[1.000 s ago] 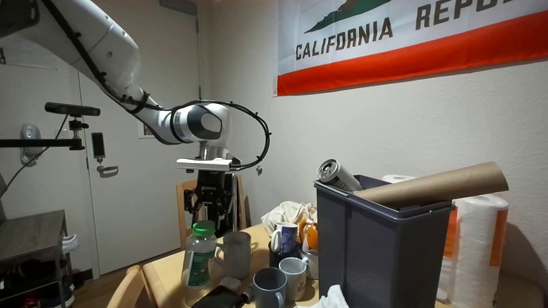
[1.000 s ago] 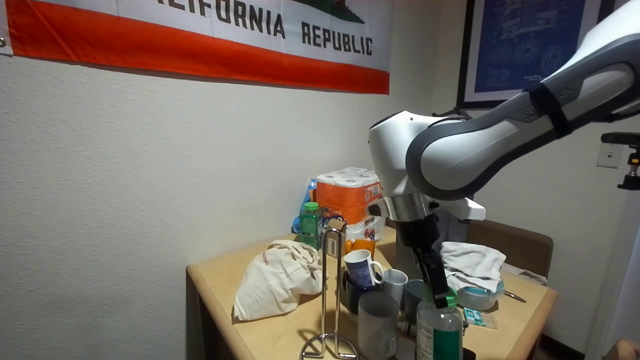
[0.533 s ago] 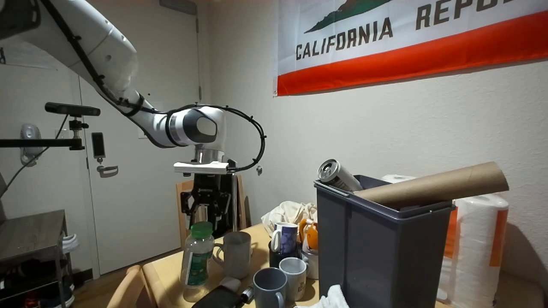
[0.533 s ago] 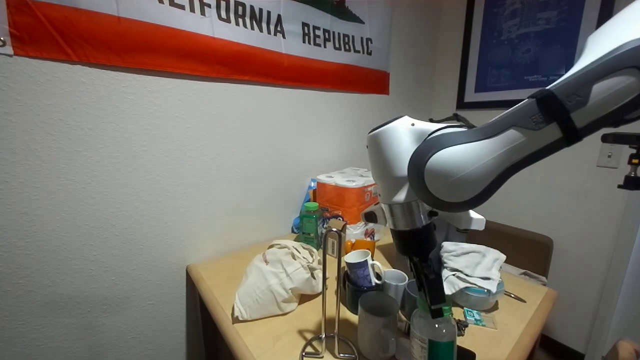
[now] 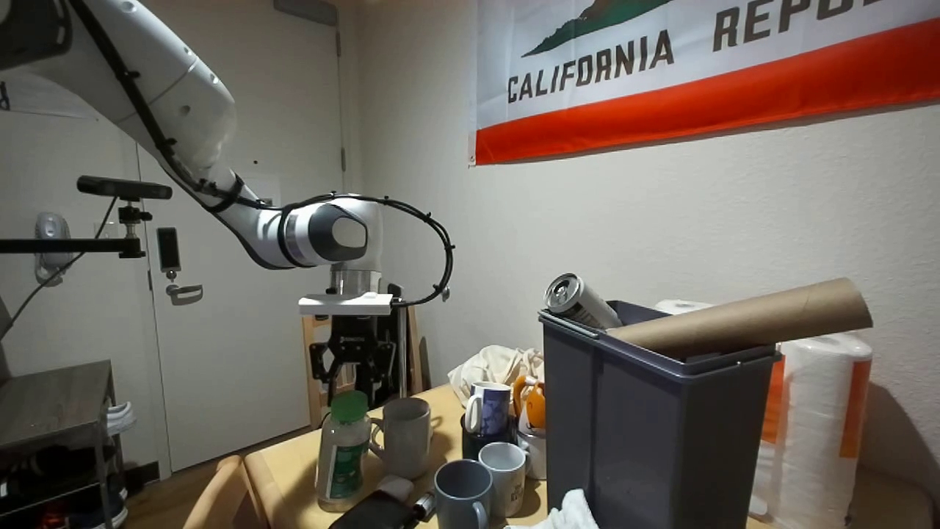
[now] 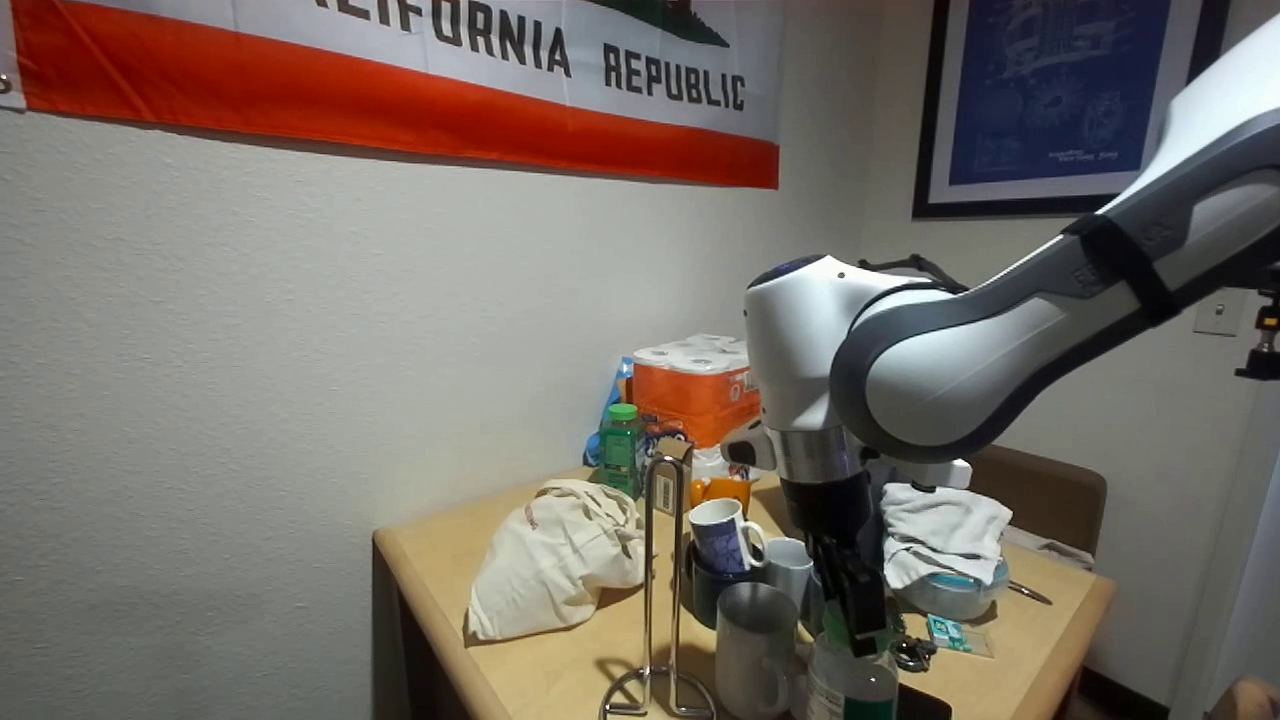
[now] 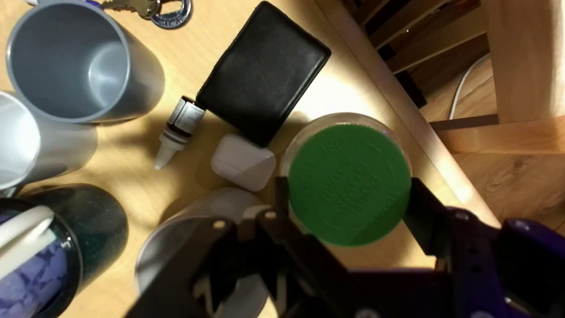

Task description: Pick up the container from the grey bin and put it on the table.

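The hand (image 7: 348, 198) sinks lower with the container (image 5: 344, 461) clasped in it; the table (image 6: 565, 668) lies close beneath, contact unclear, so release looks near.

The white and grey arm (image 5: 183, 110) slopes from high up down to a bent wrist (image 5: 338, 231), and below that I see the black gripper (image 7: 351, 201) hanging, its two fingers (image 7: 424, 217) pointing down. They face each other with a gap between, clamped from both sides on what they hold
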`<state>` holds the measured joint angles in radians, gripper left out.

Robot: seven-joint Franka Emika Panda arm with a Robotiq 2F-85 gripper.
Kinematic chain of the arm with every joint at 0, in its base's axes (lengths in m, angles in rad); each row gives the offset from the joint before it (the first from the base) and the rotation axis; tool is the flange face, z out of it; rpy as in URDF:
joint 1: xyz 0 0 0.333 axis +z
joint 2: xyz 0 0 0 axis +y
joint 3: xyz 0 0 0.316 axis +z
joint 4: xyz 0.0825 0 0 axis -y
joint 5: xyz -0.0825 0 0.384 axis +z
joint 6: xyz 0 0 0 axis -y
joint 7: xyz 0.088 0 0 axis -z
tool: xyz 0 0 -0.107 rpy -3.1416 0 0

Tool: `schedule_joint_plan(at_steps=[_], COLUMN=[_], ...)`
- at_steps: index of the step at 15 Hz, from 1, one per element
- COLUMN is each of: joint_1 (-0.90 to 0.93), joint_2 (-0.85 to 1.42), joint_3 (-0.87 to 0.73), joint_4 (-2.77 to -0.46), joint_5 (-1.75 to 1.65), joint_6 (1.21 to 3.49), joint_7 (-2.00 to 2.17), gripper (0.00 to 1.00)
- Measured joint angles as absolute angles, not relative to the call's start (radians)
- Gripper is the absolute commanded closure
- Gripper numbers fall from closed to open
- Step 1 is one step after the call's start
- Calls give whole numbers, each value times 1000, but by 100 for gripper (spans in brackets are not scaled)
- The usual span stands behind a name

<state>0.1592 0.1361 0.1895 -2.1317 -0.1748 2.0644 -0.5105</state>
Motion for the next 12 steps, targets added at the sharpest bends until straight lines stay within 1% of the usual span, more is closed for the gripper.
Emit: schedule_joint_plan(at_steps=[8, 9, 10, 11, 12], joint_1=[159, 159, 160, 160, 160], joint_2=[136, 136, 136, 136, 137], joint_3=[189, 189, 189, 189, 189], joint_4=[-2170, -2171, -2171, -2172, -2174], joint_5=[-270, -277, -283, -289, -294], joint_6=[2136, 2136, 2136, 2136, 2136], joint_7=[-509, -509, -509, -509, -509], gripper=[60, 10, 9, 2, 1])
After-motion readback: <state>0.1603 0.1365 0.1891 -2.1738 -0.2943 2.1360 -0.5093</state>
